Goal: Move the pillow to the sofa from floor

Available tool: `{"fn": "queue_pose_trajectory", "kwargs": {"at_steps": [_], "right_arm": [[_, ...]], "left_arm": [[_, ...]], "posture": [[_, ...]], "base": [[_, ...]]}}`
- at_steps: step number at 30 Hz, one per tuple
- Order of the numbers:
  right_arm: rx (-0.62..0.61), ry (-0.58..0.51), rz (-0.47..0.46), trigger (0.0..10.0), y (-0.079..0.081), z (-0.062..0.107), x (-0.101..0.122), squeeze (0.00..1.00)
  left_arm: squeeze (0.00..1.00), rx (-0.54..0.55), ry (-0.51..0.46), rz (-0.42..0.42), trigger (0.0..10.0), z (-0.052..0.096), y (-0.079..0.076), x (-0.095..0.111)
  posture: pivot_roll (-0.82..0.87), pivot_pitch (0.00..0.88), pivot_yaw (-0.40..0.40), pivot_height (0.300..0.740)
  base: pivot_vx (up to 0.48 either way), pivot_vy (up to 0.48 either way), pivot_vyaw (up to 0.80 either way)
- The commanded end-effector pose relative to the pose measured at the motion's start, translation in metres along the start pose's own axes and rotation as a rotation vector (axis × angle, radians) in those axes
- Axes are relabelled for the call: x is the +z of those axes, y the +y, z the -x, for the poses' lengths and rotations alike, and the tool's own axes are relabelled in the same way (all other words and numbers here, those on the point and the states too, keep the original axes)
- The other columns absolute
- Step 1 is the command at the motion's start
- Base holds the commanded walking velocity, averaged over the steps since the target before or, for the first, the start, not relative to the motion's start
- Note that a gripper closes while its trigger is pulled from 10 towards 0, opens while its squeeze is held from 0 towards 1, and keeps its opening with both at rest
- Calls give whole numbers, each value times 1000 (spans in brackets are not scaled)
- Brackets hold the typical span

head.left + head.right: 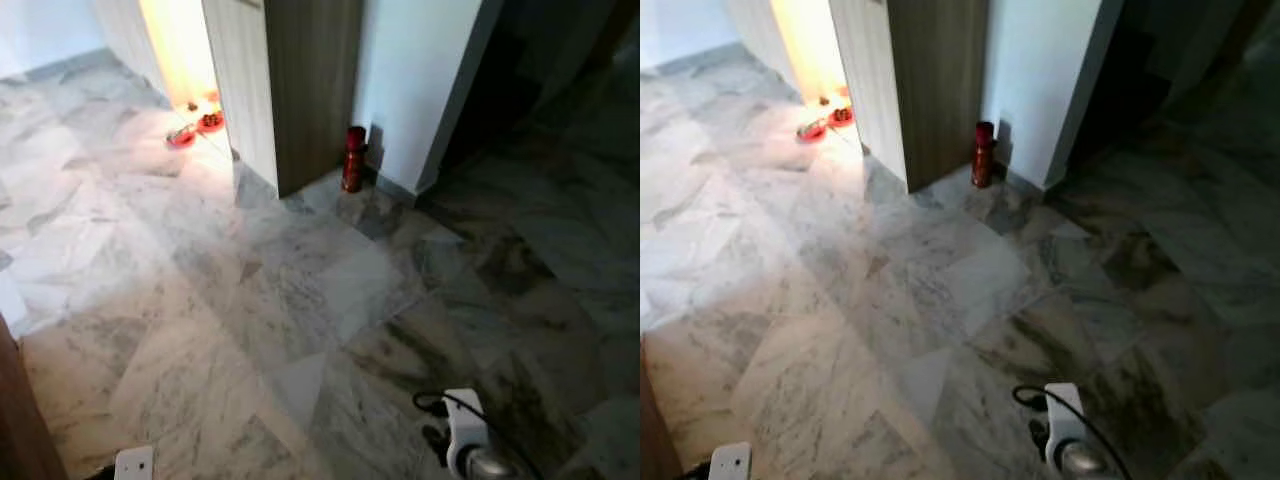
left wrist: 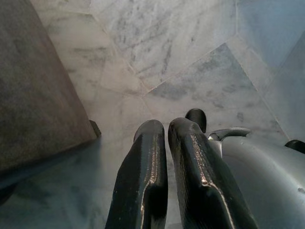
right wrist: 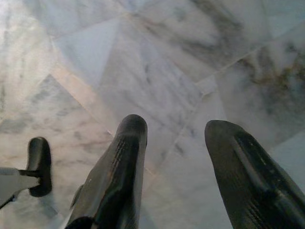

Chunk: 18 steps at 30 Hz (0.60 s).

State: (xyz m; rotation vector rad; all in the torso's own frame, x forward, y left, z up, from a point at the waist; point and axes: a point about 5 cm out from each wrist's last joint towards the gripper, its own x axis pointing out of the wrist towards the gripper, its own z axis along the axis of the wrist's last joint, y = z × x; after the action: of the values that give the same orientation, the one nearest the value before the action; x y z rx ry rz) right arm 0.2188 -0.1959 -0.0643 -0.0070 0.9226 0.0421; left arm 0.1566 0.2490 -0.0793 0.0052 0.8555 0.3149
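The red items [image 1: 196, 127] at eleven o'clock sit in bright glare, too small to identify. A white arm part [image 1: 134, 464] at seven o'clock is cut off by the bottom edge, as is the silver right arm [image 1: 473, 447] at five. A brown surface [image 1: 22, 420] is clipped at the left edge.

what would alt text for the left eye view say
A grey-veined marble floor stretches ahead to a wooden cabinet corner, with a red bottle standing at the white wall beside it. Red bowls sit in bright light beyond.
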Motion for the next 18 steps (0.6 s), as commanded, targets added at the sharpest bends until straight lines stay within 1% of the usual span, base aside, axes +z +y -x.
{"fn": "queue_pose_trajectory", "kwargs": {"at_steps": [1, 7, 8, 9, 10, 12, 13, 15, 16, 17, 18], "right_arm": [[22, 32, -23, 10000, 8, 0, -9, 0], [32, 30, -33, 10000, 9, 0, -8, 0], [37, 26, -44, 10000, 8, -1, -7, 0], [37, 26, -44, 10000, 8, -1, -7, 0], [34, 17, -56, 10000, 8, -1, -5, 0], [28, 9, -63, 10000, 8, -1, -3, 0], [17, 7, -69, 10000, 8, -1, -3, 0], [12, 6, -69, 10000, 8, -1, -3, 0], [10, 5, -70, 10000, 8, -1, -2, 0], [2, 10, -65, 10000, 7, -1, -4, 0], [2, 10, -65, 10000, 7, -1, -4, 0]], "left_arm": [[0, 3, -4, 11, 10000, -1, -2, 3], [0, 13, -23, 18, 10000, -2, -1, 8], [0, 23, -47, 35, 10000, -3, 1, 13], [0, 23, -47, 35, 10000, -3, 1, 13], [0, 20, -81, 49, 10000, -4, 1, 20], [0, 8, -100, 51, 10000, -5, 0, 27], [0, -6, -125, 53, 10000, -7, -2, 34], [0, -21, -145, 62, 10000, -8, -4, 40], [0, -43, -156, 72, 10000, -8, -8, 44], [0, -97, -170, 82, 10000, -10, -17, 51], [0, -97, -170, 82, 10000, -10, -17, 51]], "posture": [[108, 98, -38, 740], [108, 100, -36, 740], [107, 104, -34, 740], [107, 104, -34, 740], [105, 105, -30, 740], [101, 107, -27, 740], [98, 107, -26, 740], [97, 107, -27, 740], [100, 108, -31, 740], [102, 110, -32, 740], [102, 110, -32, 740]], "base": [[0, 0, 0], [0, 0, 0], [0, 0, 0], [0, 0, 0], [0, 0, 0], [0, 0, 0], [0, 0, 0], [0, 0, 0], [0, 0, 0], [0, 0, 0], [0, 0, 0]]}}
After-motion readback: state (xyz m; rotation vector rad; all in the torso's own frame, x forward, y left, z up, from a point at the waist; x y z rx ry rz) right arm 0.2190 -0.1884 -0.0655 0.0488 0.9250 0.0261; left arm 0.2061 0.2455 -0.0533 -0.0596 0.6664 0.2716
